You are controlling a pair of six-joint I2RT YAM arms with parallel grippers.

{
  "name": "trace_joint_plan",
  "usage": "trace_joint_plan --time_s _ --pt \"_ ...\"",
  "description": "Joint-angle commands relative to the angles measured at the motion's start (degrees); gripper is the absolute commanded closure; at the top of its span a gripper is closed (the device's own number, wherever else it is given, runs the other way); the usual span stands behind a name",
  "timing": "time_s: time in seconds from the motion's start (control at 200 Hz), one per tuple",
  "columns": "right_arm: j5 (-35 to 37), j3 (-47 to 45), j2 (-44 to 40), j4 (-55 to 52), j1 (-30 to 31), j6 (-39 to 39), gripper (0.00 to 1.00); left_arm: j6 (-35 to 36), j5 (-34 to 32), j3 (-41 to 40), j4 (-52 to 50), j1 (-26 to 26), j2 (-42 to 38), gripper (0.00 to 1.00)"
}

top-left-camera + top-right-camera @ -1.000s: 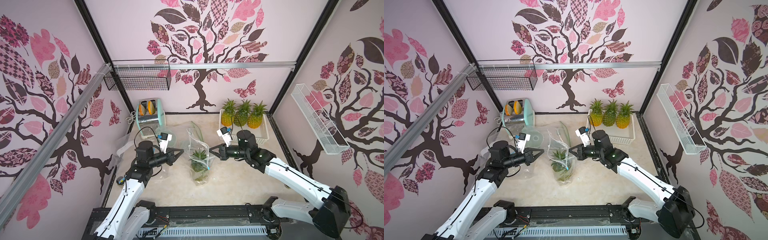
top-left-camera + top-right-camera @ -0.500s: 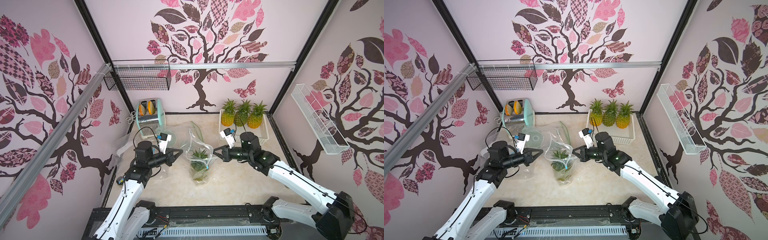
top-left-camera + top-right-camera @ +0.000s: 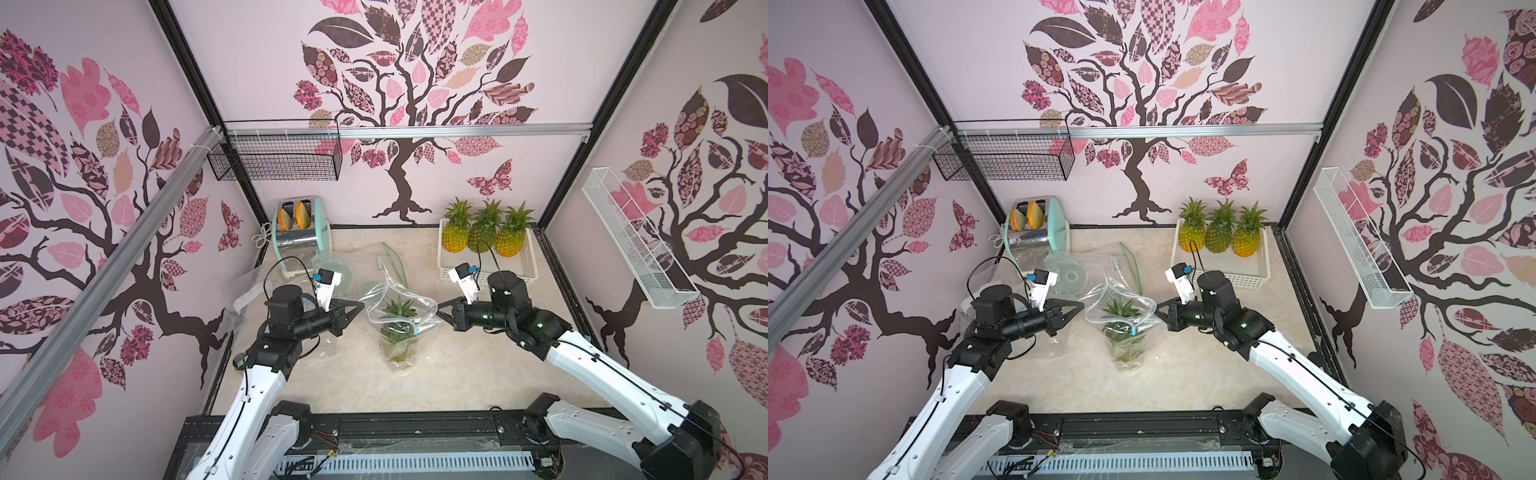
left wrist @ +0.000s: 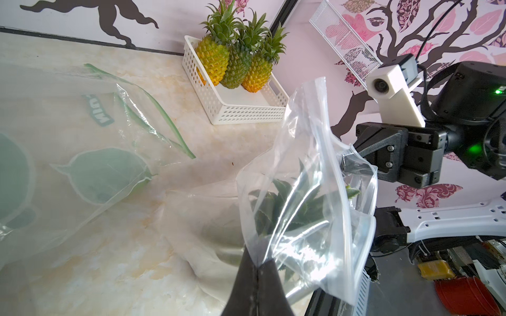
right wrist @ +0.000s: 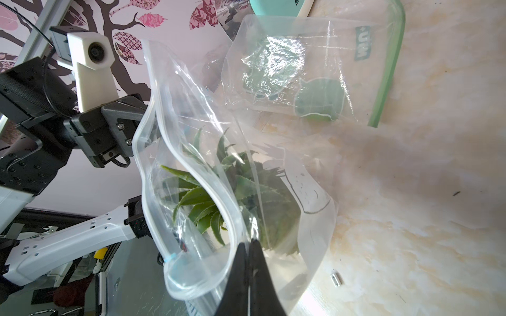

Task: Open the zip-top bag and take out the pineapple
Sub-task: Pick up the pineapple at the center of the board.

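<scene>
A clear zip-top bag (image 3: pixel 399 332) (image 3: pixel 1127 336) stands in the middle of the table, its mouth pulled into an open loop. Inside it is the pineapple (image 3: pixel 400 309) (image 3: pixel 1120 311), with its green crown pointing up. My left gripper (image 3: pixel 362 306) (image 4: pixel 257 264) is shut on the bag's left rim. My right gripper (image 3: pixel 437 309) (image 5: pixel 249 242) is shut on the right rim. In the right wrist view the pineapple (image 5: pixel 232 188) shows through the plastic, and a blue slider (image 5: pixel 171 257) sits on the zip track.
A white basket (image 3: pixel 486 272) with three pineapples stands at the back right. A toaster (image 3: pixel 299 232) is at the back left. An empty bag with a green zip (image 3: pixel 392 257) lies behind. A small white piece (image 5: pixel 336 279) lies on the table.
My right gripper has drawn a little to the right with the bag's rim, and the mouth has spread wider. The left gripper has hardly moved.
</scene>
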Motion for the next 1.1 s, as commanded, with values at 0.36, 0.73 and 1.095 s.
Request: trace_joint_plan --time_s 0.36,0.73,1.095 --pt "-9.01 10.53 4.43 -6.21 -0.67 0.45 0.81 -9.91 7.94 -2.39 13.68 -1.72 -0.99 1.00" --pt "0.52 34.12 13.59 -25.18 10.10 -4.38 0.61 -9.90 5.43 -2.38 13.95 -6.39 -0.86 1.00" --pt "9.94 41.38 23.56 -34.70 15.15 -4.03 0.57 -9.64 4.05 -3.94 13.16 -6.39 -2.60 1.00"
